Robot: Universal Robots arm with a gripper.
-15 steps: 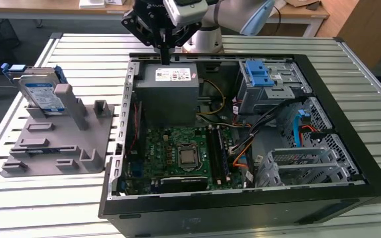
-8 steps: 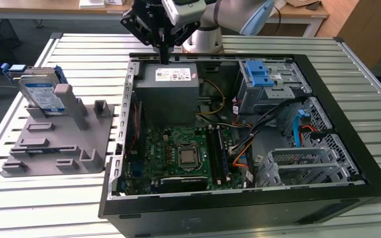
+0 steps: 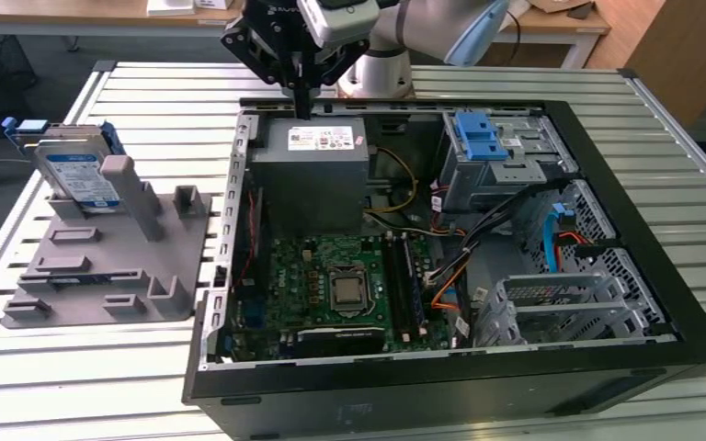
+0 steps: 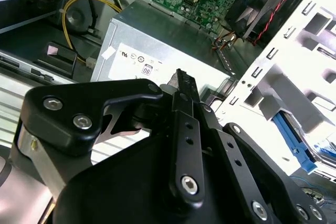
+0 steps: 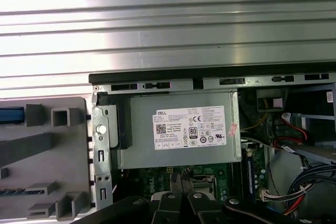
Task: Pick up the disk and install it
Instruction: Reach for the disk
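Slatted metal surface carries everything. The open black computer case takes up the middle and the exterior view's right. The grey power supply sits in its far left corner, with the circuit board nearer and the drive bay with a blue latch far right.

A grey stand sits outside the case on the exterior view's left. The disk stands upright at its far end, leaning on a post, blue rails on the sides. It's untouched.

The gripper hangs over the far edge of the power supply, well apart from the disk. It looks closed and empty, with the fingers pressed together in both wrist views.

Risks as I read them:
- The tips are low over the supply and the case rim. A sideways move toward the stand at this height could clip the case wall.
- Reaching the disk with the fingers closed would knock it over, not grab it.
- The disk is upright in a loose slot, so an off-centre pinch could tilt or jam it against the post.
- Loose cables lie by the bay and could snag the disk going in.
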